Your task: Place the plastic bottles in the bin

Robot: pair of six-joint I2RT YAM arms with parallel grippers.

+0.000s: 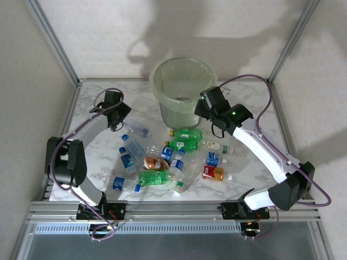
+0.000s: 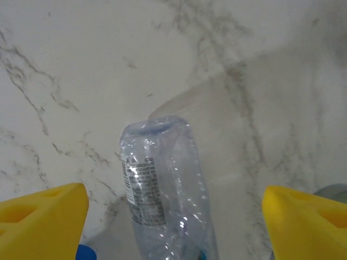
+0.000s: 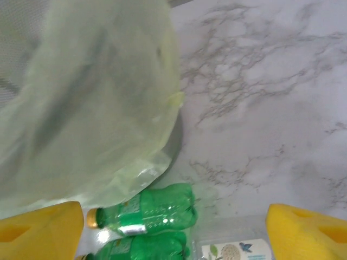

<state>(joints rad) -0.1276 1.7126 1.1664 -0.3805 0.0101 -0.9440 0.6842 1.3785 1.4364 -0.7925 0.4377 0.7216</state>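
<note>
2 spread | left claw (image 2: 173, 195) astride clear bottle (image 2: 157, 184) | right claw (image 3: 173, 211) by bin (image 3: 97, 97), above green bottles (image 3: 146, 214)

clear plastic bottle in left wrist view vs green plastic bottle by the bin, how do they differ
The clear plastic bottle is colourless, the green plastic bottle tinted green. The clear one's label is white with black print, the green one's green and white. The green one lies beside the liner-covered round grey bin, the clear one away from it. Both lie sideways on the marble table.
</note>
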